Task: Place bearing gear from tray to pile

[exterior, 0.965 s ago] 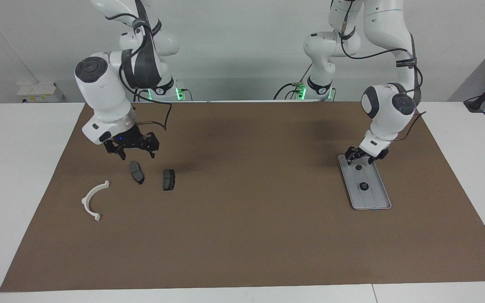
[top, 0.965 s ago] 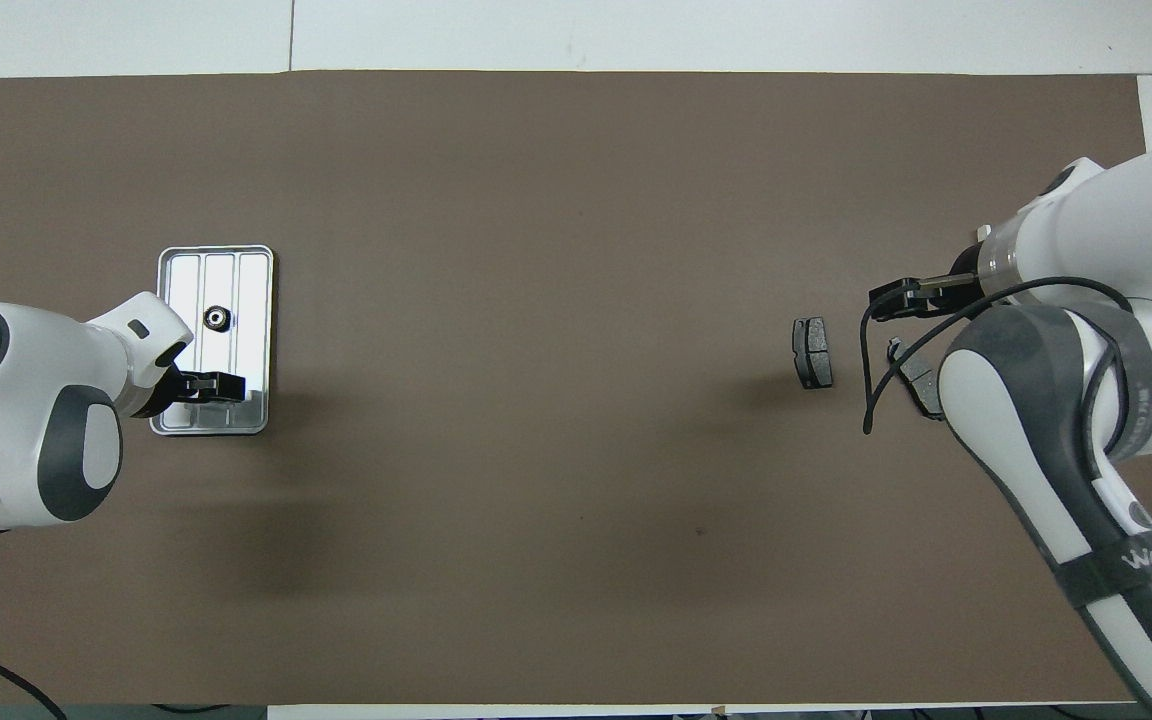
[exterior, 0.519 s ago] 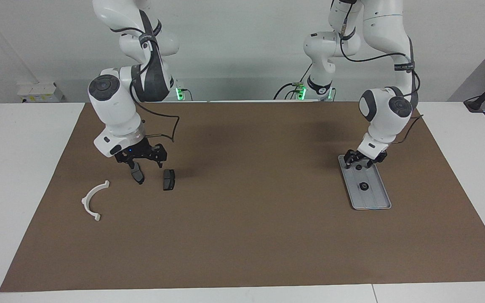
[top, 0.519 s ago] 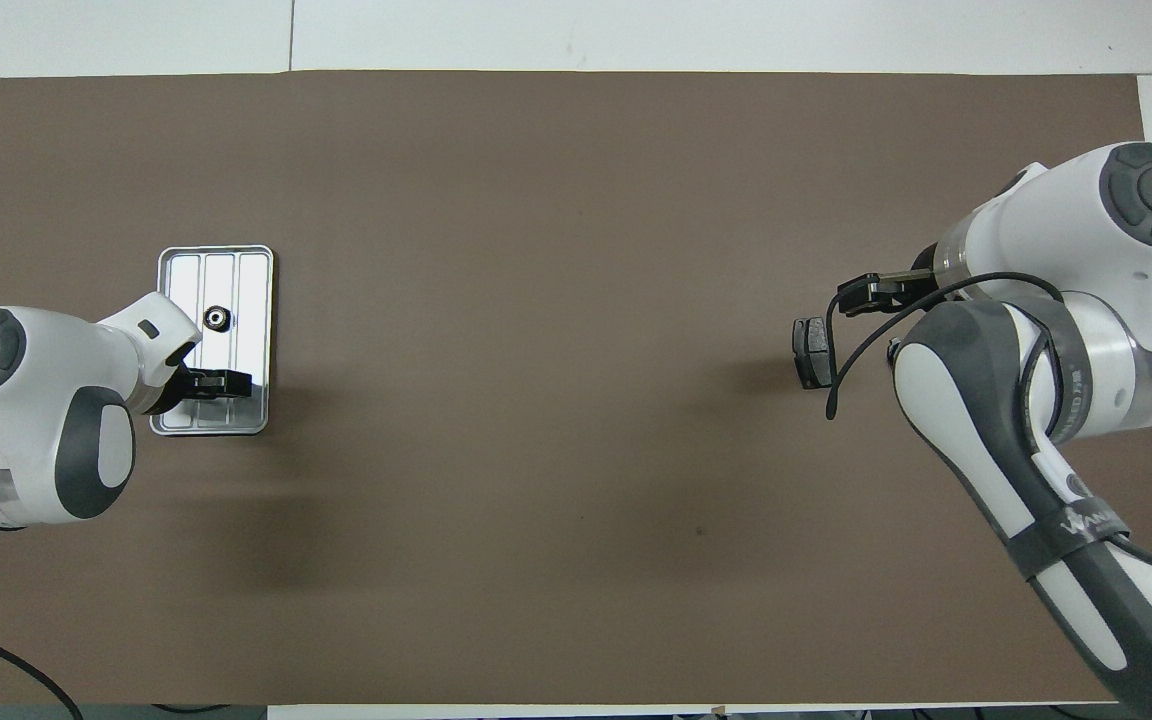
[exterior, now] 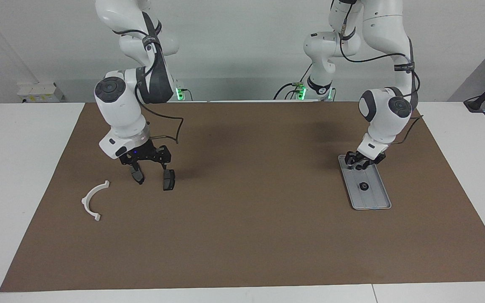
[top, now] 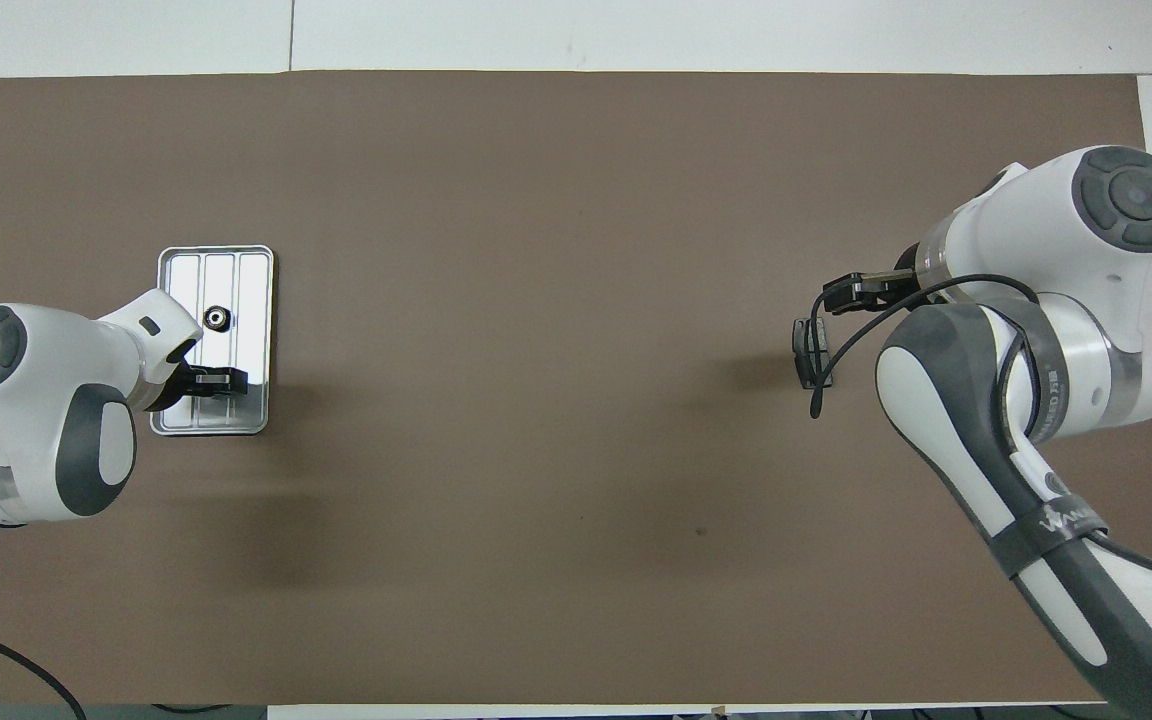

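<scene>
**Both arms reach down toward the table**

The left arm bends from a high shoulder at its own end, wrist angled down, and its gripper (exterior: pixel 361 163) sits low, nearly at the surface. Its fingers are apart. The right arm folds down from its base with the wrist pointing down, and the right gripper (exterior: pixel 149 168) hangs above the table with fingers (exterior: pixel 135 172) spread wide.
</scene>
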Controlling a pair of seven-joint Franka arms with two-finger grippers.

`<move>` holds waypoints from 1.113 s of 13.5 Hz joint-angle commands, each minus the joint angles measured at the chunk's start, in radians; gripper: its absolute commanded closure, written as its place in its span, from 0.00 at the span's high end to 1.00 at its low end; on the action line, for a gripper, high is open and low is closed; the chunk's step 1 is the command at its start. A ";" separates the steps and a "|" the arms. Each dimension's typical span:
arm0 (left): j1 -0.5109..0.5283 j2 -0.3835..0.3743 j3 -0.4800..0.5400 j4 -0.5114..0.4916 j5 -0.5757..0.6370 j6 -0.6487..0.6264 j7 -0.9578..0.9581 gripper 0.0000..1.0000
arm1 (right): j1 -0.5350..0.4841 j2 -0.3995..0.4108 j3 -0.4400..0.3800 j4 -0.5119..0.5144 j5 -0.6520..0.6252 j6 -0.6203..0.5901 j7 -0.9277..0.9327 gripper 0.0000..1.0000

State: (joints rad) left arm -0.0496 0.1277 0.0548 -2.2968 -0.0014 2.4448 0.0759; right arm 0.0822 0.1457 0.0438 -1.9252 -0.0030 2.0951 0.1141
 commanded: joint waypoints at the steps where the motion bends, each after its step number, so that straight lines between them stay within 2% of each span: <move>1: -0.010 0.013 0.005 0.014 -0.009 0.013 0.005 0.00 | -0.005 0.006 0.002 0.000 0.008 0.016 0.010 1.00; 3: -0.009 0.032 0.002 0.092 -0.012 -0.063 0.007 0.00 | -0.009 0.009 0.002 0.000 0.008 0.016 0.010 1.00; 5: -0.012 0.033 0.000 0.236 -0.014 -0.246 0.004 0.00 | -0.007 0.009 0.002 0.000 0.009 0.016 0.012 1.00; 7: -0.074 0.035 0.000 0.357 -0.057 -0.358 -0.116 0.00 | -0.009 0.011 0.002 -0.001 0.009 0.029 0.010 1.00; 8: -0.128 0.038 -0.001 0.388 -0.065 -0.368 -0.239 0.00 | -0.009 0.011 0.002 -0.001 0.009 0.029 0.010 1.00; 9: -0.224 0.043 0.002 0.404 -0.060 -0.351 -0.410 0.00 | -0.009 0.011 0.002 -0.001 0.009 0.029 0.010 1.00; 12: -0.456 0.073 0.004 0.422 -0.007 -0.262 -0.826 0.00 | -0.012 0.014 0.002 -0.001 0.008 0.034 0.010 1.00; 14: -0.596 0.156 0.005 0.444 0.062 -0.234 -1.041 0.00 | -0.013 0.014 0.002 -0.001 0.008 0.034 0.009 1.00; 15: -0.634 0.226 0.005 0.508 0.098 -0.231 -1.124 0.00 | -0.015 0.014 0.002 -0.001 0.008 0.034 0.009 1.00</move>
State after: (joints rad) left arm -0.6157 0.2228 0.0345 -1.8940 0.0384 2.1975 -0.9162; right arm 0.0780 0.1536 0.0417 -1.9252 -0.0030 2.1055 0.1141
